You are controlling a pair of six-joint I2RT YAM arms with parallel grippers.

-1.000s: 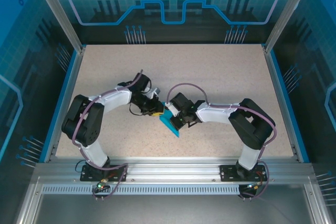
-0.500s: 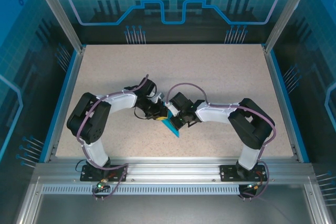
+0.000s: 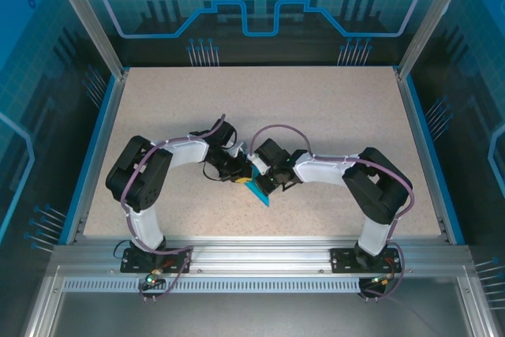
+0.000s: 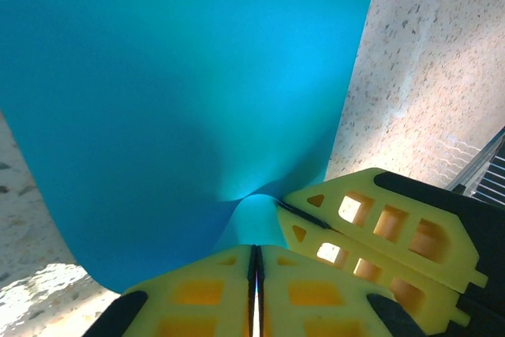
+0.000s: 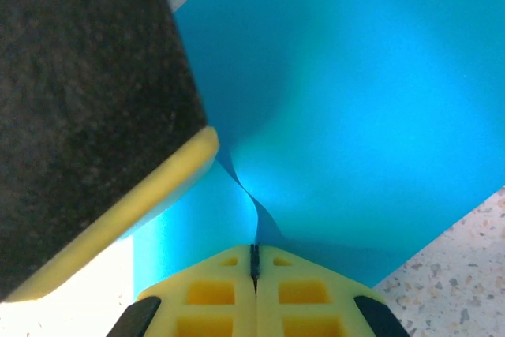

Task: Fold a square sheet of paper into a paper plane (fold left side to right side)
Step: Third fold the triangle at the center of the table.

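A: Work surface?
B: Speckled beige table (image 3: 316, 116) inside a blue-panelled enclosure.
A: Where is the teal paper (image 3: 259, 191)?
B: Just below centre of the overhead frame, apparently folded, though it is small there.
A: Pincer states?
B: Left gripper (image 4: 254, 262): fingers pressed together on a paper edge. Right gripper (image 5: 254, 258): likewise clamped on the paper, just beside the left.

- We see a speckled beige table (image 3: 316, 116).
- Blue trim (image 3: 95, 155) lines its left and right edges.
- We note an aluminium rail (image 3: 260, 252) along its near edge.
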